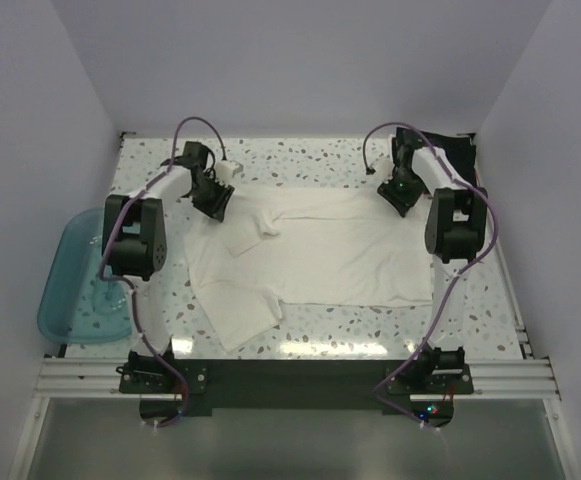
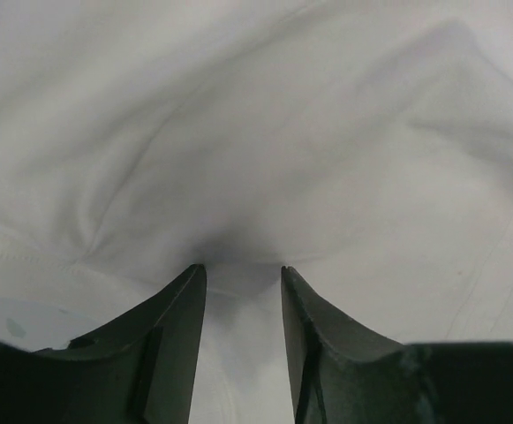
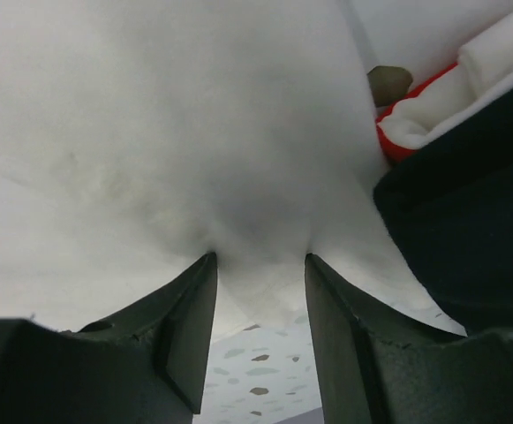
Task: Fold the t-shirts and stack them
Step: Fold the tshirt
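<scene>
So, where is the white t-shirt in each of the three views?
Top external: the white t-shirt lies spread out in the middle of the picture.
Left wrist: the shirt fills nearly the whole picture.
Right wrist: it fills the upper left.
Shared landmark: the black t-shirt, far right in the top view, at the right edge in the right wrist view.

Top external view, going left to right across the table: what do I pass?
Translucent blue plastic tub → left tool → white cloth t-shirt → right tool → black cloth t-shirt at the far right corner.
</scene>
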Controlling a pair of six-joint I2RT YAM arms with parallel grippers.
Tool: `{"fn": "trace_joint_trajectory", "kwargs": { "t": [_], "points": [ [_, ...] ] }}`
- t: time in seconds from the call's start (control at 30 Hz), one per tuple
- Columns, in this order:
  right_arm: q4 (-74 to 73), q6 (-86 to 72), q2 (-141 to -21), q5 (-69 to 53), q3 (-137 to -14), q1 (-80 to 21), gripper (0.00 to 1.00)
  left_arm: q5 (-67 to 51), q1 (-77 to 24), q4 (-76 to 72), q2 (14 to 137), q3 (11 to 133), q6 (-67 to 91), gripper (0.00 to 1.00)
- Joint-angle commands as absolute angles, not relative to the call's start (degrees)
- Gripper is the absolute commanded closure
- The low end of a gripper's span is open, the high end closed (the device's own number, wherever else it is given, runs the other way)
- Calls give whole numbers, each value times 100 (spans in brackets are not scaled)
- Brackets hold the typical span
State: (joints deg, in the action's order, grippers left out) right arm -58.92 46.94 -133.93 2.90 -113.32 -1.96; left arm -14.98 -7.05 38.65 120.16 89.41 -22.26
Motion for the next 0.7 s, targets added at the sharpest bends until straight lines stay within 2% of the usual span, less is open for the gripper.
{"fn": "trace_joint_trajectory", "kwargs": {
  "t": [0.0,0.03,0.07,0.13,0.17,0.23,0.33,0.4,0.43,0.5,0.57,0.67],
  "points": [
    [-5922,4658,-12906,-305,-11610,-193,48,-1975,-580,4129,11560,9264,-2601,54],
    [-6063,4789,-12685,-464,-11593,-193,44,-2178,-589,4192,11340,9185,-2697,51],
    [-6238,4860,-12491,-588,-11541,-202,31,-2510,-589,4253,10868,9098,-2959,44],
    [-6546,5026,-11762,-667,-11104,-193,25,-2759,-589,4569,10409,8791,-3233,36],
    [-6765,5254,-11525,-790,-10883,-202,18,-2969,-589,4727,9980,8667,-3591,31],
    [-6960,5457,-10708,-800,-10034,-193,17,-3111,-589,5193,9547,8195,-3918,29],
    [-7189,5756,-9586,-809,-8664,-202,22,-3304,-589,5755,8756,7430,-4542,28],
    [-7242,5871,-9099,-748,-8001,-211,34,-3366,-589,6106,8272,7051,-4877,29],
    [-7251,5906,-8592,-721,-7398,-211,45,-3366,-589,6161,8123,6683,-4921,30],
    [-7242,5924,-8176,-624,-6841,-220,53,-3366,-606,6336,7709,6356,-5115,31],
    [-7155,5976,-7641,-431,-6067,-220,54,-3384,-615,6381,7333,5916,-5290,32],
    [-6611,6047,-7147,-150,-5179,-237,50,-3192,-668,6214,6805,5214,-5553,32]
  ]
}}
